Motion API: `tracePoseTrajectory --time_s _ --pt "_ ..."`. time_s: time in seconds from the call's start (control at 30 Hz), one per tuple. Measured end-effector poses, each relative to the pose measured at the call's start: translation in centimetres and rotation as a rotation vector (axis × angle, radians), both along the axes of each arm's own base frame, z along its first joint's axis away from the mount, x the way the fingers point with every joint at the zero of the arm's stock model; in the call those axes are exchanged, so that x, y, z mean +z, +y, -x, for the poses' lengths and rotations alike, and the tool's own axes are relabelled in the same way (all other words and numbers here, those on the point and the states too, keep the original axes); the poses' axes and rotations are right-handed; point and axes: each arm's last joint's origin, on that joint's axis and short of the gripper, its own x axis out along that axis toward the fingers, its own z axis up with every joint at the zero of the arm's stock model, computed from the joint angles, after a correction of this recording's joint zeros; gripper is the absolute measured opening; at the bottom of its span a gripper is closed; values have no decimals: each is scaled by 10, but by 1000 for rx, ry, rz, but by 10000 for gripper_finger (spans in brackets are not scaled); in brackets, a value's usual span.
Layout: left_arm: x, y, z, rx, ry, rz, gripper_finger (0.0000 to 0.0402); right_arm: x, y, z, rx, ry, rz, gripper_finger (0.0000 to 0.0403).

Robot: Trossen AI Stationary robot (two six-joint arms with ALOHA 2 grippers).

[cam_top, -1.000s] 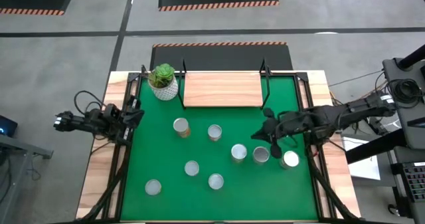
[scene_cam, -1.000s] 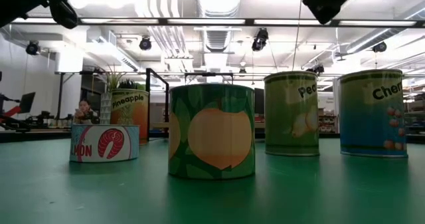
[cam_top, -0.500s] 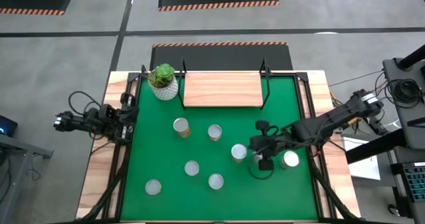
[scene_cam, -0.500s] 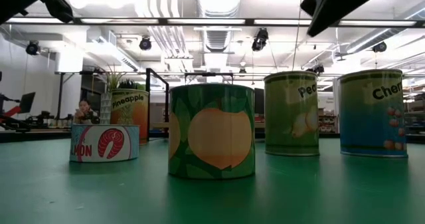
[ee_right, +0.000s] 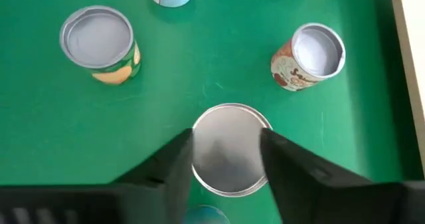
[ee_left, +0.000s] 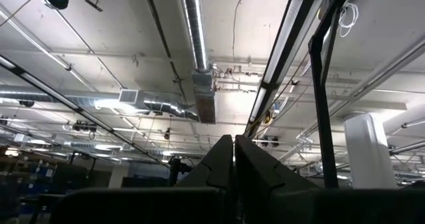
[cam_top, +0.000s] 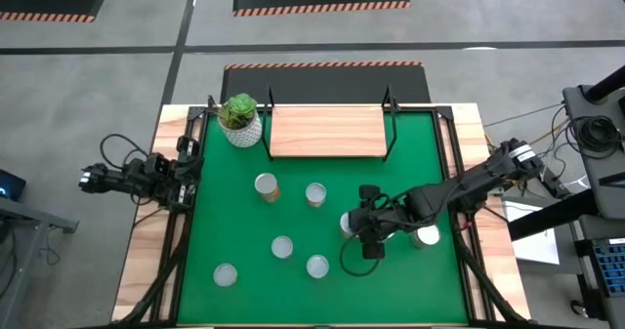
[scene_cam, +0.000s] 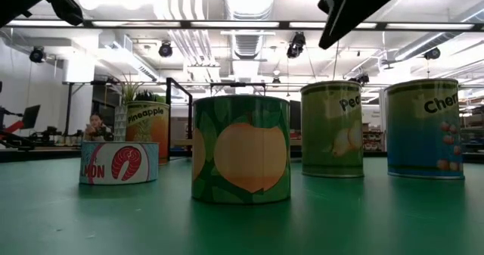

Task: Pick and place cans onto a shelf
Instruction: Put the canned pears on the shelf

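Eight cans show on your green table (cam_top: 205,241), none yet on the shelf (cam_top: 326,132), which sits empty at the far edge beside the potted plant (cam_top: 240,119). Your right gripper (cam_top: 365,233) hangs over the cluster at right-centre, its fingers (ee_right: 174,159) spread on either side of one can (ee_right: 228,157), not yet closed on it; that straddle looks like the line-up for a top-down grab. One neighbouring can stands close beside it, so the fingers have little room there. Your left gripper (cam_top: 187,169) waits at the table's left edge, fingers closed on nothing and aimed at the ceiling.
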Motion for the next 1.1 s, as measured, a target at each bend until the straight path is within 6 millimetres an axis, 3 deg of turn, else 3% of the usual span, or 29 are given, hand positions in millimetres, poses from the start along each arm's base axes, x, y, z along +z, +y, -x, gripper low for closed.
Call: tracePoseTrajectory --time_s 0.2,0.37,0.9,1.1 --pt "0 0 0 0 0 0 0 -11 0 -2 -15 88 30 301" --pt "0 0 0 0 -1 0 0 -25 1 -4 -21 144 41 362" --pt "0 1 0 39 9 34 0 -47 -18 -19 -25 219 -10 370" --pt "0 1 0 39 9 34 0 -45 -18 -25 14 166 -70 344"
